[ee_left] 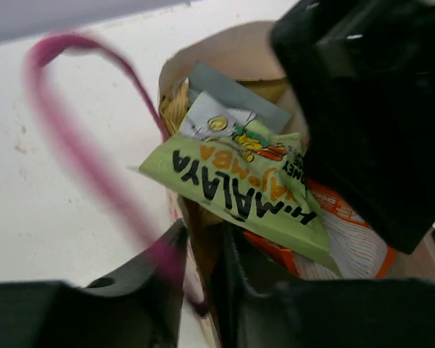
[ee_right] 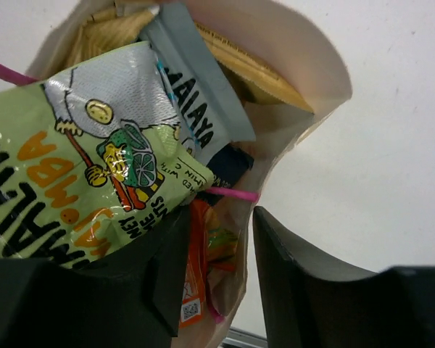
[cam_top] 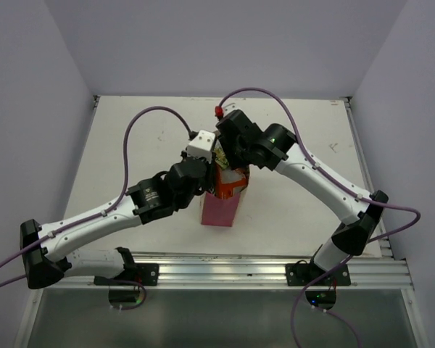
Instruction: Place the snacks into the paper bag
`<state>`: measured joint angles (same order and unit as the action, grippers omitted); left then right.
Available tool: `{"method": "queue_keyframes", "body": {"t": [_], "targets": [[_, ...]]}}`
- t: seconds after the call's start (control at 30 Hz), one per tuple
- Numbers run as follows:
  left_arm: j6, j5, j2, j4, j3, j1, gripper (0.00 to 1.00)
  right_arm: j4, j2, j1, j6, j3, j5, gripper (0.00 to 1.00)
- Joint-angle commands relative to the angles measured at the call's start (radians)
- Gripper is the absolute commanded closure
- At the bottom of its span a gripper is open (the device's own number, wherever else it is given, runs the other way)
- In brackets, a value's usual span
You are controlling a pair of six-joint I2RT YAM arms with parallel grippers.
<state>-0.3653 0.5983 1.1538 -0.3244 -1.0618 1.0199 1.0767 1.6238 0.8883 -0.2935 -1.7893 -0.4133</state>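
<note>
1. Top external, left side: the left arm is reaching in from the lower left across the table (cam_top: 130,145).
2. Top external, centre: the paper bag (cam_top: 219,210) is standing upright mid-table, with a pink side facing the camera. Both wrists are meeting over its mouth, and the right arm is bending in from the right.
3. Left wrist, far left: a pink-red cord handle (ee_left: 72,138) is arching over bare table, blurred.
4. Left wrist, centre: the left gripper (ee_left: 197,279) is straddling the bag's near wall, one finger outside and one inside. The jaws are standing a little apart and opening, with the wall between them, so it is releasing the paper.
5. Left wrist, right of centre: the green packet (ee_left: 239,192) is lying slanted across the mouth, on top of the rest. The silver-blue packet (ee_left: 235,94) is poking up behind it. The orange-red pack (ee_left: 348,235) is showing beneath, at right.
6. Right wrist, left to centre: the green packet is filling the left half. The silver-blue packet is sitting next to it, and a tan packet (ee_right: 257,72) is leaning on the far wall.
7. Right wrist, lower centre: the right gripper (ee_right: 221,283) is straddling the bag's wall, one finger inside and one outside. The jaws are sitting a little apart, with the wall and the orange-red pack's edge between them. Cannot tell whether the pads are pressing.
</note>
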Motion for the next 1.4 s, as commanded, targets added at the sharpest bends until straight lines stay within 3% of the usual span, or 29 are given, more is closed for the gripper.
{"method": "queue_keyframes", "body": {"t": [0.0,0.03,0.13,0.4,0.6,0.73,0.83,0.97,1.07,1.2,1.37], "targets": [[0.087,0.206,0.029,0.051,-0.136,0.095,0.63,0.004,-0.027,0.006,-0.001,-0.137,-0.067,0.55],[0.109,0.243,0.041,0.061,-0.150,0.121,0.53,0.029,-0.019,0.005,0.001,-0.168,-0.079,0.52],[0.172,0.345,0.056,0.087,-0.197,0.193,0.44,0.072,-0.025,0.006,0.013,-0.244,-0.117,0.46],[0.111,0.468,0.090,-0.071,-0.285,0.206,0.41,0.083,-0.084,0.005,0.008,-0.237,-0.166,0.36],[0.077,0.700,0.041,-0.183,-0.385,0.206,0.40,0.117,-0.134,-0.034,-0.032,-0.184,-0.262,0.33],[0.216,0.842,-0.109,-0.027,-0.350,0.204,0.33,0.100,-0.206,-0.184,-0.071,-0.072,-0.222,0.30],[0.361,0.813,-0.268,0.172,-0.226,0.165,0.23,0.057,-0.268,-0.326,-0.069,0.075,-0.161,0.27],[0.289,0.706,-0.430,0.084,-0.135,-0.050,0.16,0.016,-0.289,-0.497,-0.041,0.221,-0.056,0.22],[0.165,0.713,-0.447,-0.142,-0.176,-0.060,0.14,0.026,-0.259,-0.531,-0.030,0.242,-0.065,0.16],[0.026,0.683,-0.424,-0.309,-0.217,-0.060,0.13,0.060,-0.206,-0.532,-0.015,0.180,-0.056,0.15],[0.005,0.641,-0.427,-0.297,-0.201,-0.060,0.11,0.081,-0.211,-0.532,-0.010,0.143,-0.099,0.18]]}}
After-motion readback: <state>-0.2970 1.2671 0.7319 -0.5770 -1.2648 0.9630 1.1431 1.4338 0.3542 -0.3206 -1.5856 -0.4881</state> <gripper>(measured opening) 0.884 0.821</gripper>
